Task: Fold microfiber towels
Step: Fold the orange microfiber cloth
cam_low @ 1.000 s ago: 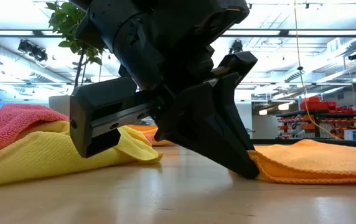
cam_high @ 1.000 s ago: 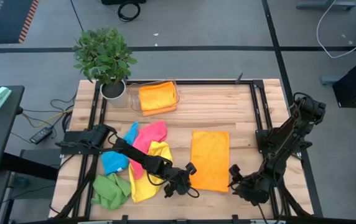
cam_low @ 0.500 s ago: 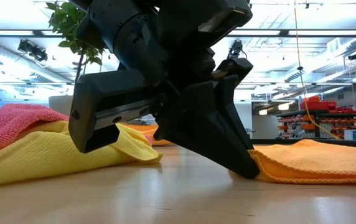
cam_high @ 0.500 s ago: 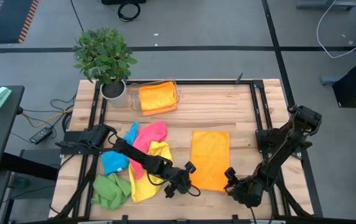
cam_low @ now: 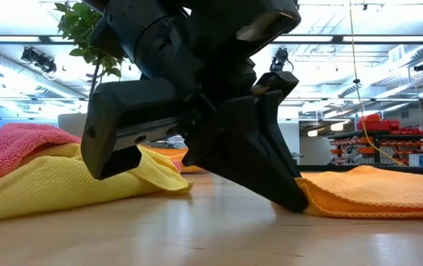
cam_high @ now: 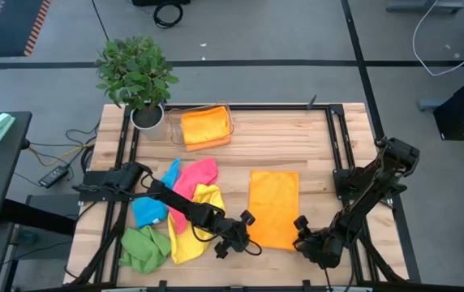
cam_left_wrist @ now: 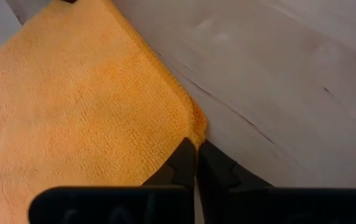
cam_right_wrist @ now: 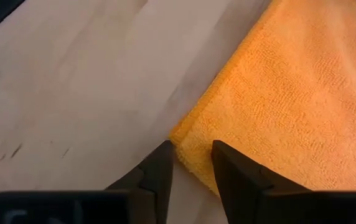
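A loose heap of towels is lying at the left of my table [cam_high: 313,154]: the green towel [cam_high: 144,248] is crumpled nearest the front edge, the blue towel [cam_high: 148,210] is sitting behind it, the pink towel [cam_high: 195,176] is angling toward the far side, and the yellow towel [cam_high: 186,235] is sprawling toward the middle. Farther back, beside the potted plant [cam_high: 137,77], the clear tray [cam_high: 229,119] is holding one folded orange cloth [cam_high: 204,127]. In the middle, the orange towel [cam_high: 273,207] is lying flat and folded into a rectangle, its long axis running from the front of the table to the back, short ends facing front and rear. My left gripper [cam_left_wrist: 196,163] is reaching to that towel's front left corner with its fingers [cam_left_wrist: 181,162] pressed together, pinching the corner's tip between them. My right gripper [cam_right_wrist: 192,163] is hovering low at the front right corner; its fingers [cam_right_wrist: 230,163] are standing partly spread, straddling the doubled edge there, and I cannot tell whether they are gripping it.
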{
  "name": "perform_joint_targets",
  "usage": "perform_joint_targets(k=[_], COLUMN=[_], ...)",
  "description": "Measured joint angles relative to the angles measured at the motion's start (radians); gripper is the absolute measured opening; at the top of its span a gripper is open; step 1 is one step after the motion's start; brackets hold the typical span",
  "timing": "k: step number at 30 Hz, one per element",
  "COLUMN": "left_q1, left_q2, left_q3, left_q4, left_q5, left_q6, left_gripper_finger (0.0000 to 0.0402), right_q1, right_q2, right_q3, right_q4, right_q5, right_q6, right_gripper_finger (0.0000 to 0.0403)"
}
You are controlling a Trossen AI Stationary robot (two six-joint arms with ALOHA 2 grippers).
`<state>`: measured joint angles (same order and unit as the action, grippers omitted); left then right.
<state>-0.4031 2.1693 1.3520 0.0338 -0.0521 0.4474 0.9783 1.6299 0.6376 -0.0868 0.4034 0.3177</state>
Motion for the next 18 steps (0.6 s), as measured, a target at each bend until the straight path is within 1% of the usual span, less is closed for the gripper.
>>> perform_joint_targets(k=[3, 5, 7, 10, 12, 15, 18], left_q1=[0.0, 0.0, 0.0, 0.006, 0.007, 0.007, 0.017], left_q2=[0.0, 0.0, 0.0, 0.0, 0.0, 0.0, -0.014], left_q3=[0.0, 0.0, 0.0, 0.0, 0.0, 0.0, 0.0], left_q4=[0.0, 0.0, 0.0, 0.003, 0.004, 0.005, 0.005], left_q5=[0.0, 0.0, 0.0, 0.002, 0.003, 0.004, 0.047], left_q6=[-0.03, -0.073, -0.133, -0.239, -0.27, -0.317, -0.41], left_gripper_finger=[0.0025, 0.0021, 0.0011, 0.001, 0.0014, 0.0009, 0.0008], right_q1=[0.006, 0.011, 0.014, 0.014, 0.014, 0.014, 0.014], right_q2=[0.0, 0.0, 0.0, 0.0, 0.0, -0.002, -0.023], right_q3=[0.0, 0.0, 0.0, 0.0, 0.0, 0.0, 0.0], right_q4=[0.001, 0.009, 0.015, 0.018, 0.018, 0.016, 0.014], right_q5=[0.0, 0.0, 0.0, 0.0, 0.0, 0.0, 0.0], right_q6=[0.02, 0.043, 0.082, 0.167, 0.221, 0.317, 0.426], right_gripper_finger=[0.0098, 0.0075, 0.0049, 0.0016, 0.0006, 0.0005, 0.0004])
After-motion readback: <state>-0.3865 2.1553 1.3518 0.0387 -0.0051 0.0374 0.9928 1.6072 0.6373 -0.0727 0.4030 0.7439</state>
